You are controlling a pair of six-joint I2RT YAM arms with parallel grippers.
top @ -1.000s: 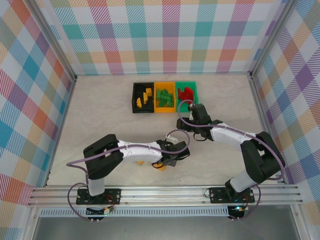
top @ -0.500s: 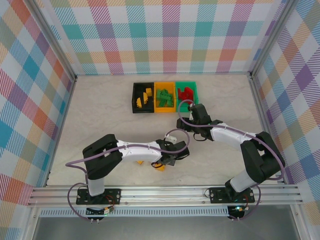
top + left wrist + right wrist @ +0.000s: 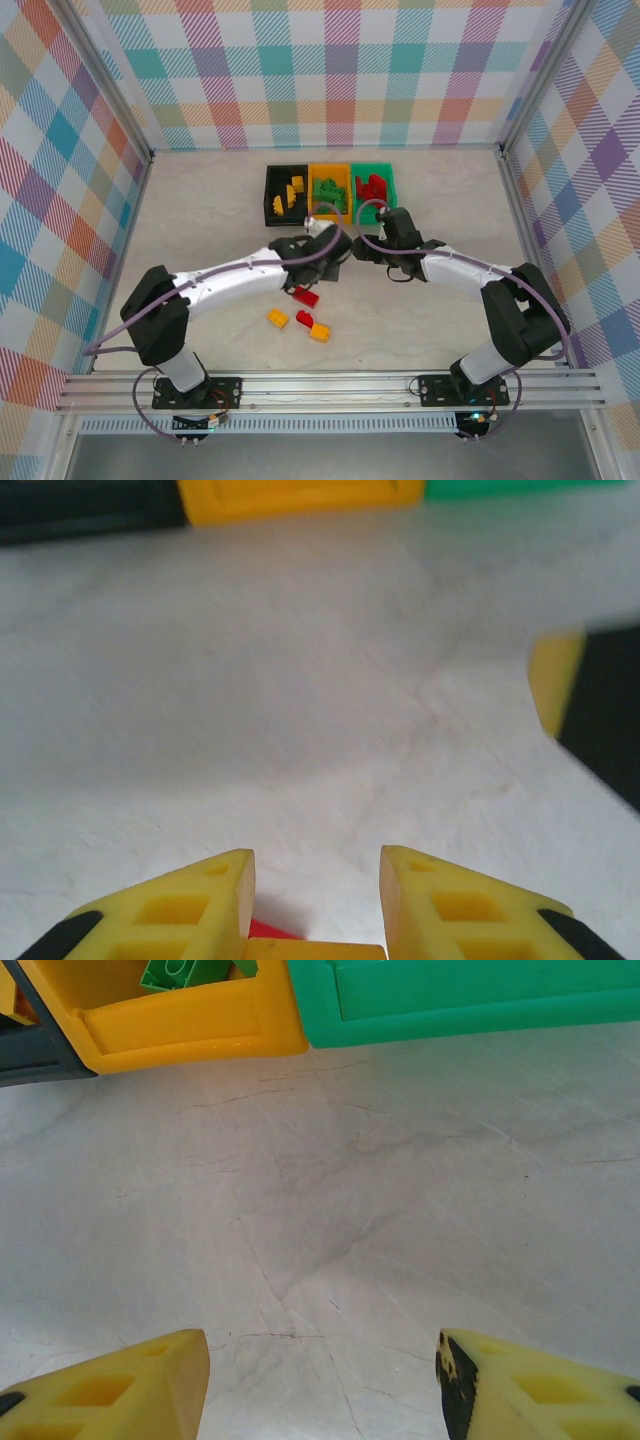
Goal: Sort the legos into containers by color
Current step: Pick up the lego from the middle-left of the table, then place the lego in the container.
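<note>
**Left gripper** [image 3: 315,862]: fingers drawn close, with a sliver of yellow lego [image 3: 270,929] deep between them. I judge this a grip, though little of the lego shows. The gripper hangs just short of the bins at the table's far edge.

**Right gripper** [image 3: 320,1340]: spread and empty, over bare table just before the yellow bin [image 3: 190,1025] and green bin [image 3: 460,1005].

**Recommended:** yellows lie in the black bin, so raise the lego above its near wall, centre it, then release.

**Views:** the top view supplies bin contents, such as yellows in the black bin [image 3: 268,195], and loose legos [image 3: 305,296] toward the near edge. The wrist views supply finger detail.
</note>
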